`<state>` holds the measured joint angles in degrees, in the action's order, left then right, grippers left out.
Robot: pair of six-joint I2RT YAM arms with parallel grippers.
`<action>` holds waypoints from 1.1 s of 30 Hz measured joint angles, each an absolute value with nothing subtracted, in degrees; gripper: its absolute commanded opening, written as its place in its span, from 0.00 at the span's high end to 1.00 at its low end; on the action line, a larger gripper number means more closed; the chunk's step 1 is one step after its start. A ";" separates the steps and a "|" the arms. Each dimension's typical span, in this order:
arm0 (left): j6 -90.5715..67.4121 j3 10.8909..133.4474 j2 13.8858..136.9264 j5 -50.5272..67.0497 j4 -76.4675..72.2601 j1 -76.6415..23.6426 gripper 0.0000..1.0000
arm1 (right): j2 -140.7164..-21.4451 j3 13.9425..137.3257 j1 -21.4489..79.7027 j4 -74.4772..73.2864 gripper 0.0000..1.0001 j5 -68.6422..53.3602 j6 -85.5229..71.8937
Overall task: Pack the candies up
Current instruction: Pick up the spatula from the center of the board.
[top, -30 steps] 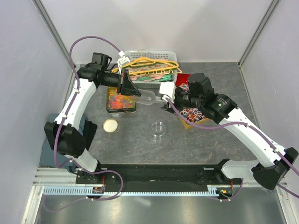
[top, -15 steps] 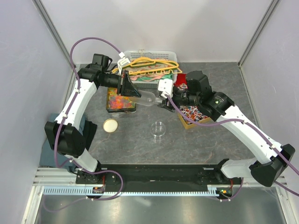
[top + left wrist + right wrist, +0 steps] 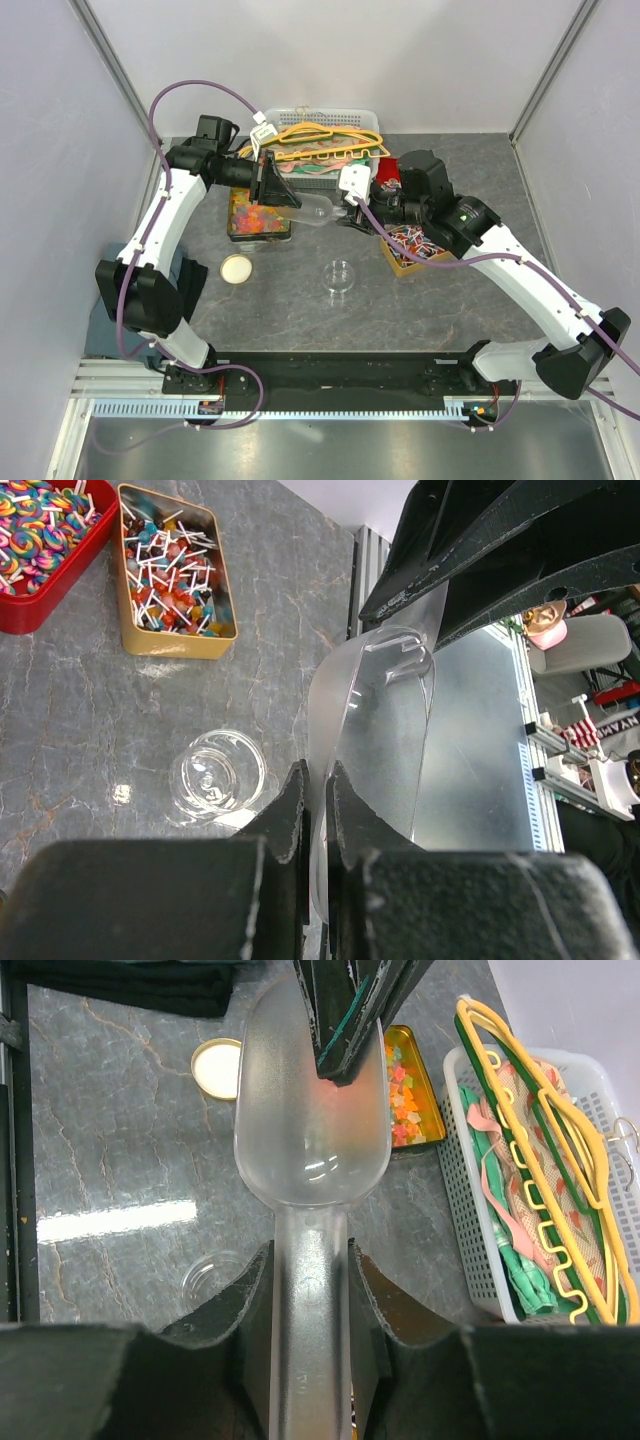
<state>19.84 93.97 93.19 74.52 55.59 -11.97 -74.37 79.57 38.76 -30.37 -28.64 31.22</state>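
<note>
right gripper (image 3: 310, 1257) closed on the scoop (image 3: 310, 1110) handle | left gripper (image 3: 315, 780) pinched shut on the scoop's bowl wall | gummy candies (image 3: 258, 215) at 10 o'clock of the clear cup (image 3: 341, 276), wrapped candies (image 3: 415, 248) at 2 o'clock | judged: tiny, light, loose; gummies soft and tacky, wrappers slick; scoop them, holding the stiff handle

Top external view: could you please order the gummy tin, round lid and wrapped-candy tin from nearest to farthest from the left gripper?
1. Gummy tin, right beside the left gripper.
2. Round lid, toward the near edge, left side.
3. Wrapped-candy tin, across on the right.
</note>
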 measured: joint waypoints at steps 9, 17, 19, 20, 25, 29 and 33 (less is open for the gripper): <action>20.10 94.11 93.21 75.99 55.66 -11.97 0.00 | -75.16 79.57 38.76 -30.46 1.00 -28.49 31.27; 19.81 97.17 93.23 75.05 55.64 -7.05 0.00 | -76.07 79.55 38.79 -31.33 1.00 -25.80 31.33; 19.35 98.02 93.23 73.80 55.16 -4.05 0.01 | -76.05 79.53 38.79 -31.48 1.00 -24.43 31.35; 19.00 98.10 93.21 72.31 54.76 -2.79 0.01 | -76.03 79.53 38.79 -31.53 1.00 -24.08 31.38; 16.62 93.17 91.00 57.19 49.71 -0.03 0.00 | -74.98 78.83 38.79 -31.77 1.00 -20.58 31.73; 15.29 84.09 87.35 44.38 45.39 -0.45 0.01 | -73.25 77.56 38.79 -31.55 1.00 -19.07 31.70; 14.57 75.64 85.56 31.57 40.56 -0.45 0.00 | -72.25 76.38 38.79 -30.57 1.00 -17.87 31.66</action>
<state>14.57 75.64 85.56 31.57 40.56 -0.45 -72.25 76.38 38.79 -30.57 -17.87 31.66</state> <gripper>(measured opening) 0.993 0.349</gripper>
